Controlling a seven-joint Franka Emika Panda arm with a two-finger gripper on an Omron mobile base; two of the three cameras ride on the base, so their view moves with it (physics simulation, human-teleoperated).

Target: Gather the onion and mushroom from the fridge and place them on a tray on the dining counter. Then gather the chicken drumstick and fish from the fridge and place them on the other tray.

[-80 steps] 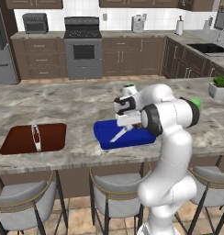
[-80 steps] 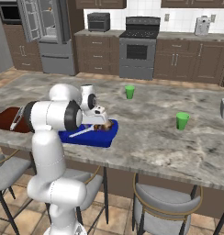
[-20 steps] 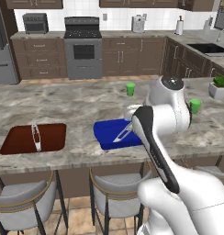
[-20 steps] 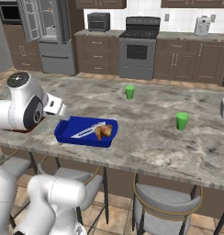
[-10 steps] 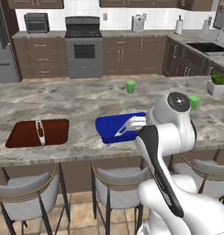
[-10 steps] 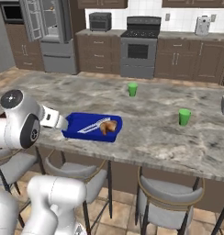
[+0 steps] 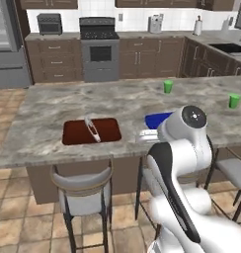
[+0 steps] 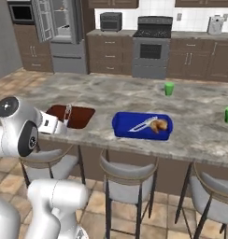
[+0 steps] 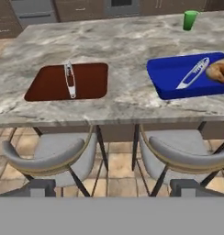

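- The base has backed off the counter [image 8: 88, 93] since a second ago, and the gripper [image 9: 111, 187] has left the blue tray [image 8: 121, 130].
- Fingers spread wide, empty.
- Tongs [image 8: 143, 124] and drumstick [image 8: 160, 126] lie in that tray.
- Swing toward the fridge [image 8: 60, 32], clear of the stools [image 9: 49, 153].

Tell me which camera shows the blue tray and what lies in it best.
The hand view: the blue tray sits close and unblocked, with the tongs and chicken drumstick plain inside. The right base view shows the whole tray too, only smaller. In the left base view the arm hides most of it.
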